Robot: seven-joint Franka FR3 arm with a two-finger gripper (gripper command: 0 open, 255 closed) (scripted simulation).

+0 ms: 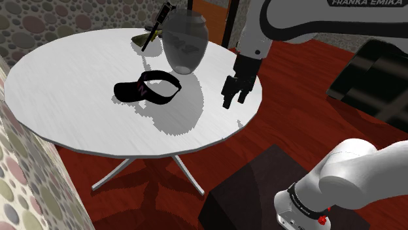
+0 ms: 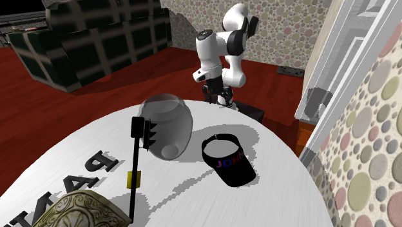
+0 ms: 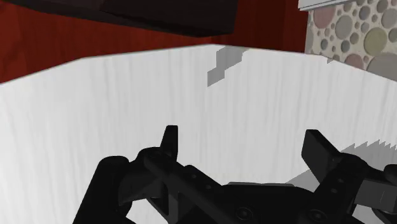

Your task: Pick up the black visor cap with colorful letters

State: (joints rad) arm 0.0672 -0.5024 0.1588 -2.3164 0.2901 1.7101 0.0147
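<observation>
A black visor cap (image 1: 147, 88) with coloured letters on its front lies on the round white table (image 1: 72, 98). In the second exterior view the cap (image 2: 229, 161) sits right of the vase, brim toward the camera. My black gripper (image 1: 234, 91) hangs open above the table's edge nearest the stand, well to the shoulder view's right of the cap. From across the table the gripper (image 2: 222, 98) appears beyond the far rim. In the wrist view the gripper (image 3: 245, 145) has its fingers (image 3: 170, 140) spread wide over bare tabletop (image 3: 127, 95), nothing between them.
A rounded grey vase (image 1: 186, 42) stands just behind the cap and off to one side. A black long-handled tool (image 2: 135, 161) with a yellow band leans beside it. An ornate object (image 2: 64, 213) and dark letters (image 2: 96, 167) lie further along. Dark sofa (image 2: 103, 39), spotted walls.
</observation>
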